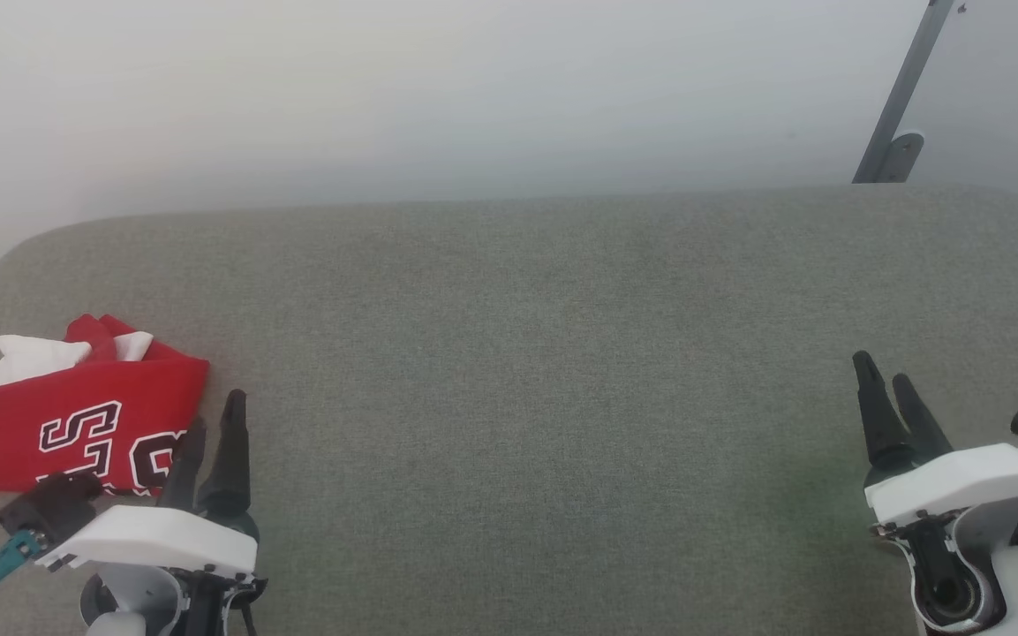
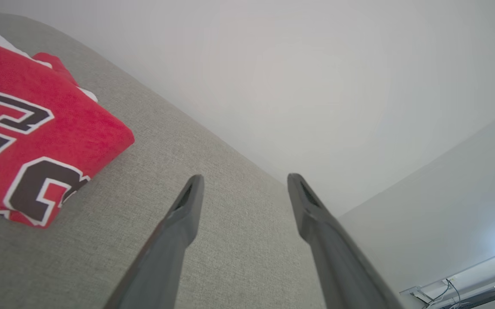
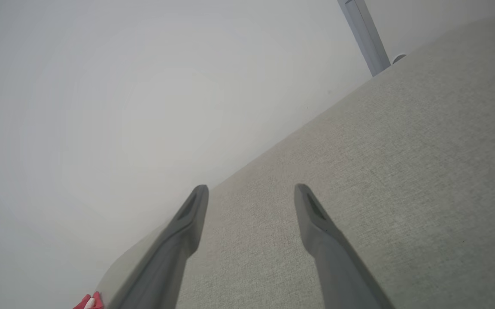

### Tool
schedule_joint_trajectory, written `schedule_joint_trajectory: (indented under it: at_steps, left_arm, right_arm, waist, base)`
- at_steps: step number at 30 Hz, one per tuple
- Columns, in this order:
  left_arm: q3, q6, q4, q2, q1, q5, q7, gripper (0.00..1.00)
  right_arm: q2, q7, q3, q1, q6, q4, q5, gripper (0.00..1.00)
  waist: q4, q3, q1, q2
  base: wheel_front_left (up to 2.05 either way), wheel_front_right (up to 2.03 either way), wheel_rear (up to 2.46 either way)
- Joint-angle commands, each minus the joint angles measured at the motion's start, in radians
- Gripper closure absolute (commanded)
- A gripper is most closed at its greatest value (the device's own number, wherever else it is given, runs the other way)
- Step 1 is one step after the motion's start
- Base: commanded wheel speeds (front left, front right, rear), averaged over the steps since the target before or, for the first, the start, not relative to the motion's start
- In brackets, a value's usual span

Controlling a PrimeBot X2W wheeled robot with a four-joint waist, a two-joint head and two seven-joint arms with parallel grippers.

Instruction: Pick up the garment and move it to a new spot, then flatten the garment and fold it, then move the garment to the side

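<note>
While the garment lies in a folded bundle at the left end of the grey fabric surface, neither arm has hold of it. It is red, with dark white-outlined characters facing up and white cloth showing at its far edge, and part of it runs off the head view's left margin. The left gripper sits just beside the garment's near right corner. In the head view one finger overlaps that corner, but the left wrist view shows both fingers over bare grey fabric with the garment off to their left, not touching. Its jaws stand parted with a plain gap between them and nothing in it. The right gripper is at the opposite end of the surface, well apart from the garment. Its fingers are likewise spread and empty, pointing across bare fabric toward a pale wall. A grey metal strut rises against that wall behind the surface's far right corner.
</note>
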Motion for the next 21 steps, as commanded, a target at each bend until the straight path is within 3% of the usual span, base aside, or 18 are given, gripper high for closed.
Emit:
schedule_joint_trajectory:
  at_steps: [1, 9, 21]
  left_arm:
    - [-0.007, 0.009, -0.017, 0.012, -0.025, 0.055, -0.015, 0.0]
    - [-0.037, 0.035, -0.023, 0.031, -0.019, 0.189, -0.04, 0.0]
    - [-0.067, 0.059, -0.02, 0.056, -0.014, 0.322, -0.074, 0.0]
  right_arm:
    - [-0.011, -0.016, -0.001, -0.035, 0.0, -0.009, -0.067, 0.0]
    - [-0.015, -0.042, -0.005, -0.045, 0.0, 0.01, -0.246, 0.0]
    - [-0.019, -0.075, -0.029, -0.05, 0.0, 0.02, -0.411, 0.0]
  waist:
    - [0.0, 0.0, 0.0, -0.0001]
    - [0.001, -0.002, 0.0, -0.0001]
    - [0.001, -0.003, 0.0, -0.0001]
  base:
    - [0.0, 0.0, 0.0]
    - [0.0, 0.0, 0.0]
    - [0.0, 0.0, 0.0]
